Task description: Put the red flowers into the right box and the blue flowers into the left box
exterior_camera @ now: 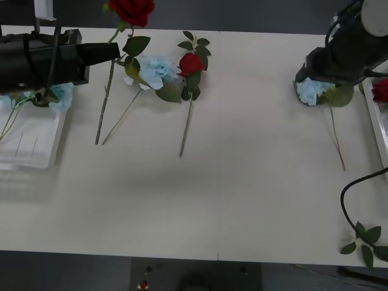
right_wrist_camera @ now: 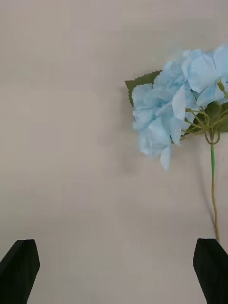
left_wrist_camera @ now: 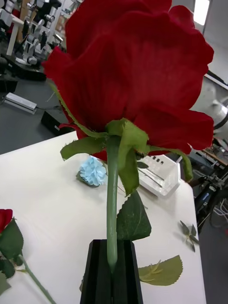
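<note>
Front view shows the wide pale bench [exterior_camera: 230, 200] carrying everything. The left box, a shallow translucent white slotted bin [exterior_camera: 30, 142], sits at its left edge with a blue hydrangea head [exterior_camera: 60, 97] already at its far end; the right box shows as a thin white rim [exterior_camera: 377, 124] at the opposite edge, a red bloom [exterior_camera: 381, 90] just past it. The left gripper [left_wrist_camera: 111, 266] hangs above the bench's far left, its black jaws clamped on the stem of a deep-red artificial rose [left_wrist_camera: 137, 71] held upright, well apart from the right box, so that rose must cross the whole bench. The right gripper [right_wrist_camera: 114, 266] hovers with jaws spread over a pale sky-blue hydrangea [right_wrist_camera: 175, 109] lying flat, its thin stem [right_wrist_camera: 213, 190] running toward one finger. Mid-bench lie another hydrangea [exterior_camera: 154, 71] and a red rose [exterior_camera: 191, 63], stems pointing toward the bench's near edge. Beyond the bench, the left wrist view shows a cluttered workshop.
</note>
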